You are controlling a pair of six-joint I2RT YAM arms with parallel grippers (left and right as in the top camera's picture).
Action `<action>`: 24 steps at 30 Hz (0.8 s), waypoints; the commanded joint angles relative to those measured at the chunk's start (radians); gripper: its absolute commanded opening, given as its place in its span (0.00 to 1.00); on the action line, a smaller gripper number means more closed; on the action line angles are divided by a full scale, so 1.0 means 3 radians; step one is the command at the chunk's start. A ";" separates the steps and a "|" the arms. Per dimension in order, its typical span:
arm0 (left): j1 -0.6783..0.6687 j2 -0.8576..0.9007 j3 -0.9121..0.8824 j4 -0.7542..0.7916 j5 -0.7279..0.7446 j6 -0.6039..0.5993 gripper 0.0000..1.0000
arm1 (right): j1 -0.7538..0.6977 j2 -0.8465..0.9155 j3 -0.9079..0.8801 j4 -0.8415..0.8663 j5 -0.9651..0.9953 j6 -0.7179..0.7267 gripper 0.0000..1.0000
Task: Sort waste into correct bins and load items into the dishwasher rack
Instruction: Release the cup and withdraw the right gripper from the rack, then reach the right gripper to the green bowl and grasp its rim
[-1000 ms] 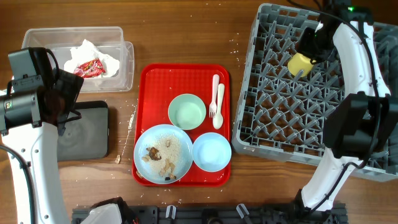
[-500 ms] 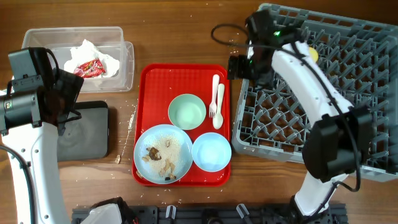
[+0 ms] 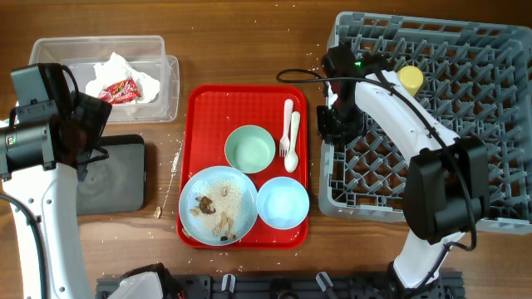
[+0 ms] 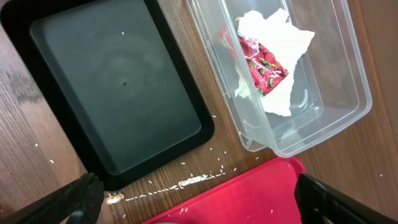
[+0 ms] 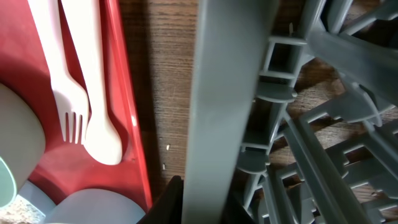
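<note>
The wooden worktop [image 3: 249, 50] is strewn with loose crumbs around the red serving tray [image 3: 199, 104] at its centre, and the grey dishwasher rack [image 3: 499, 124] fills the right edge. The right pincer [image 3: 335, 124] grips the rack's left wall, which blocks only a middle strip of the right wrist view. Its jaws are nearly closed, with the wall between them. Take care here: a move towards the tray without letting go first is likely to drag the rack. The cable looped near the rack's far-left corner could also snag. The white fork [image 3: 288, 124] and spoon [image 3: 293, 143] lie just left of this pincer, across a narrow strip of bare wood. They lie flat, touching each other, against the tray's right rim. A low grasp may therefore lift both, or push them under the rim. The yellow cup [image 3: 410, 79] sits in the rack towards the far edge, right of the pincer and apart from it. The plate [image 3: 237, 218] carries food scraps [image 3: 208, 208], and loading it unscraped would spill them into the rack. The left pincer [image 4: 199, 202] is spread wide and empty near the left edge, above the black tray [image 4: 118, 93]. The clear tub [image 4: 348, 68] beside it holds the napkin [image 4: 283, 37] and wrapper [image 4: 264, 62].
</note>
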 commanded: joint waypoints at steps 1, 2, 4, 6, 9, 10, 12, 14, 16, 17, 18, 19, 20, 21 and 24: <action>0.0009 -0.0018 -0.0010 0.0001 -0.0043 -0.0029 1.00 | -0.0010 0.0034 -0.0003 -0.0058 0.0057 -0.0409 0.14; 0.0009 -0.0018 -0.0010 0.0001 -0.0043 -0.0029 1.00 | -0.0010 0.0034 -0.0003 -0.0081 0.0048 -0.0496 0.14; 0.0009 -0.0018 -0.0010 0.0001 -0.0043 -0.0028 1.00 | -0.0009 0.0034 -0.0003 -0.0178 0.0050 -0.0626 0.14; 0.0009 -0.0018 -0.0010 0.0001 -0.0043 -0.0029 1.00 | -0.0010 0.0034 -0.0003 -0.0284 0.0048 -0.0599 0.11; 0.0009 -0.0018 -0.0011 0.0001 -0.0043 -0.0029 1.00 | -0.0010 0.0025 -0.0001 -0.0343 0.0050 -0.0589 0.14; 0.0009 -0.0018 -0.0011 0.0001 -0.0042 -0.0029 1.00 | -0.0010 0.0003 0.0004 -0.0384 0.0052 -0.0589 0.19; 0.0009 -0.0018 -0.0010 0.0001 -0.0043 -0.0028 1.00 | -0.0010 -0.0113 0.0078 -0.0492 0.0051 -0.0543 0.29; 0.0009 -0.0018 -0.0011 0.0001 -0.0042 -0.0029 1.00 | -0.0010 -0.0258 0.0126 -0.0561 0.0051 -0.0495 0.39; 0.0009 -0.0018 -0.0010 0.0001 -0.0043 -0.0029 1.00 | -0.0010 -0.0464 0.0174 -0.0632 0.0050 -0.0482 0.65; 0.0009 -0.0018 -0.0010 0.0001 -0.0043 -0.0029 1.00 | -0.0010 -0.0587 0.0205 -0.0652 0.0050 -0.0417 0.66; 0.0009 -0.0018 -0.0010 0.0001 -0.0043 -0.0029 1.00 | -0.0010 -0.0683 0.0237 -0.0642 -0.0015 -0.0397 0.66; 0.0009 -0.0018 -0.0011 0.0001 -0.0043 -0.0029 1.00 | -0.0008 -0.0793 0.0294 -0.0580 -0.0298 -0.0420 0.65; 0.0009 -0.0018 -0.0010 0.0001 -0.0043 -0.0029 1.00 | 0.0010 -0.0879 0.0350 -0.0500 -0.0572 -0.0472 0.63; 0.0009 -0.0018 -0.0010 0.0001 -0.0043 -0.0029 1.00 | 0.0069 -0.0955 0.0403 -0.0379 -0.0810 -0.0533 0.62; 0.0009 -0.0018 -0.0010 0.0001 -0.0043 -0.0029 1.00 | 0.0571 -0.0996 0.0454 0.0318 -0.0922 -0.0324 0.51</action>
